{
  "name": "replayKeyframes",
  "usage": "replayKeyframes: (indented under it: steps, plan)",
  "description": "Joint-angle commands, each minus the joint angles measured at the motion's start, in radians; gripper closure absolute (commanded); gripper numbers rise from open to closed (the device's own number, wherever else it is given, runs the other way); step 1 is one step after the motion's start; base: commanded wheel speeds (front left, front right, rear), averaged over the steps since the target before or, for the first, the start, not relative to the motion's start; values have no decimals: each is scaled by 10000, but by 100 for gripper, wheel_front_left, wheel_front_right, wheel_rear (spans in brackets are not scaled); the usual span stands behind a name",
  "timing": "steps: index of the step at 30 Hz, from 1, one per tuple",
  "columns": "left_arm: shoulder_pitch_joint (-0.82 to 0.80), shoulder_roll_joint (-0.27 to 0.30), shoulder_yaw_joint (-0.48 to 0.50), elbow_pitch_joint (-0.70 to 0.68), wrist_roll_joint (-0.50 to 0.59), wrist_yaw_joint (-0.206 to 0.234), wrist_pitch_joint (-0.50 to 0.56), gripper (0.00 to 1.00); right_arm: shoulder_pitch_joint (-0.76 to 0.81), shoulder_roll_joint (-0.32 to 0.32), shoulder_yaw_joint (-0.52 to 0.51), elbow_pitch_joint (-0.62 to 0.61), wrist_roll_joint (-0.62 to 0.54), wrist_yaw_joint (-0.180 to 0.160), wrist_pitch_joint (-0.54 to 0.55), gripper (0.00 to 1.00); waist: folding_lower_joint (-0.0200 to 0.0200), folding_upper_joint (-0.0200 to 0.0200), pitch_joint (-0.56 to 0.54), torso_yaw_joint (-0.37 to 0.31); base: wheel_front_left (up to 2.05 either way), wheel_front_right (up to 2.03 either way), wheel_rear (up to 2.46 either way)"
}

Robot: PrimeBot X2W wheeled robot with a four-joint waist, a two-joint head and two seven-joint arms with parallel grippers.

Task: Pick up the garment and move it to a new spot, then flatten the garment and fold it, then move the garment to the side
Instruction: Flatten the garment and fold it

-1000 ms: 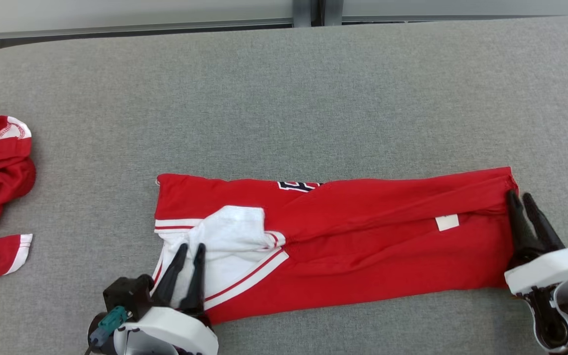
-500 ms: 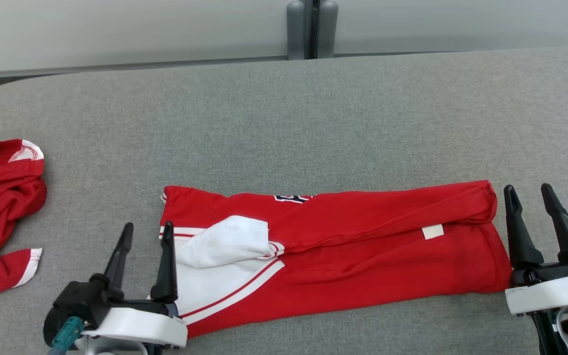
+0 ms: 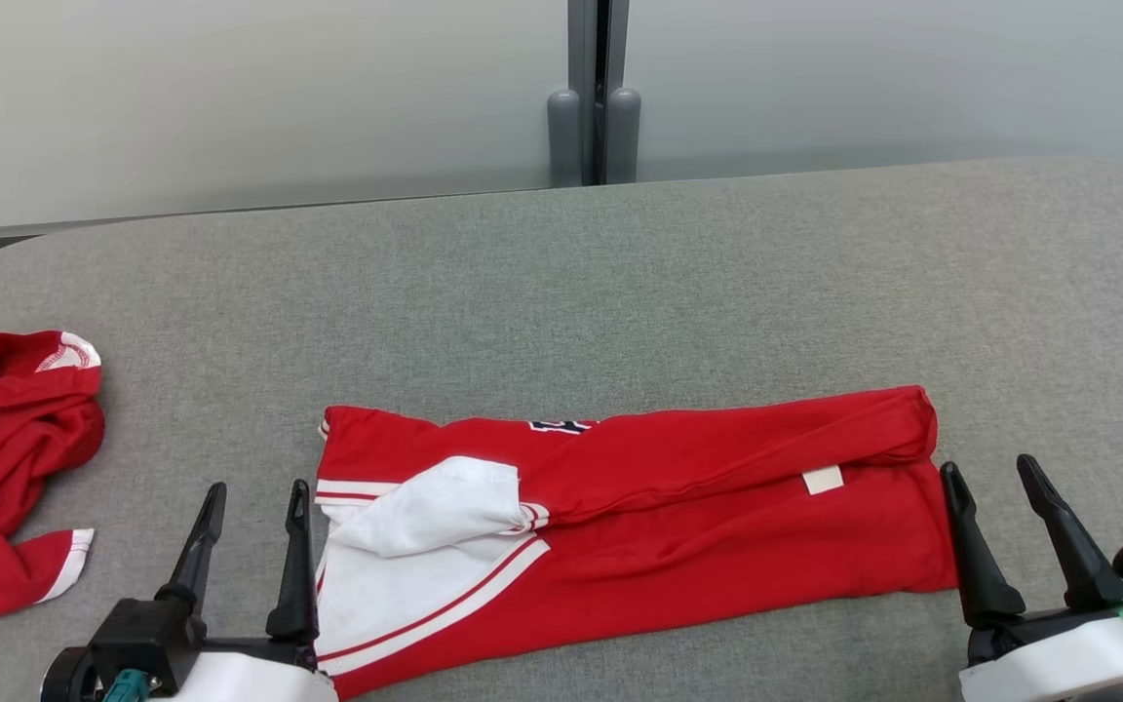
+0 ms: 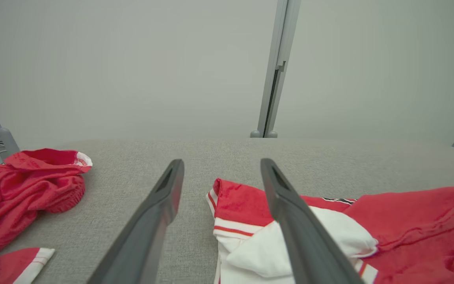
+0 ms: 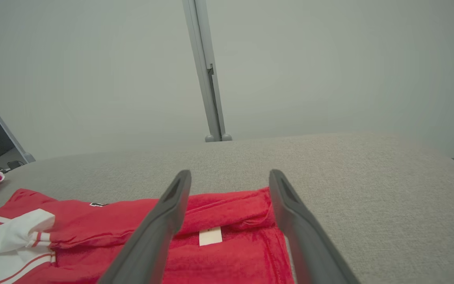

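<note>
The red-and-white jersey garment (image 3: 639,526), folded into a long band, lies at six o'clock on the grey fabric surface (image 3: 561,292); left hand (image 3: 256,489) at its nine o'clock and right hand (image 3: 988,466) at its three o'clock stand wide open, empty; cross-fold and side move judged outstanding.

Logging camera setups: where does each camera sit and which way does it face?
Head view: on the robot's head, facing forward and down at the table and folded garment; left gripper and right gripper, both open, at the bottom corners.
Left wrist view: on the left wrist, facing along its fingers over the garment's white-trimmed end.
Right wrist view: on the right wrist, along its fingers over the garment's tagged end.
Shared: all show the folded garment and wall post.
</note>
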Motion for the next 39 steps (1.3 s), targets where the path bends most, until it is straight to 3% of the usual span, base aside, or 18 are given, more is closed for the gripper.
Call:
replayKeyframes:
  steps: [1,13,21,28,39]
  plan:
    - [106,63,17,13,51,43,-21,0,89,11,-13,-83,8,0,45,0,0,0,-32,-24,0,0,0]
    - [160,119,-68,126,-96,54,-3,0,268,95,-94,-285,-71,0,273,0,0,0,-92,24,0,0,0]
    - [-303,82,-161,92,-101,29,21,0,-269,-9,-352,199,60,0,195,0,0,0,255,125,0,0,0]
    - [-983,-65,-383,143,-2,-145,-34,0,-1626,-213,-560,1430,152,0,152,0,0,0,1022,363,0,0,0]
    - [-1896,-316,-552,618,83,-436,-163,0,-3648,-348,-46,5239,883,0,89,0,0,0,1924,638,0,0,0]
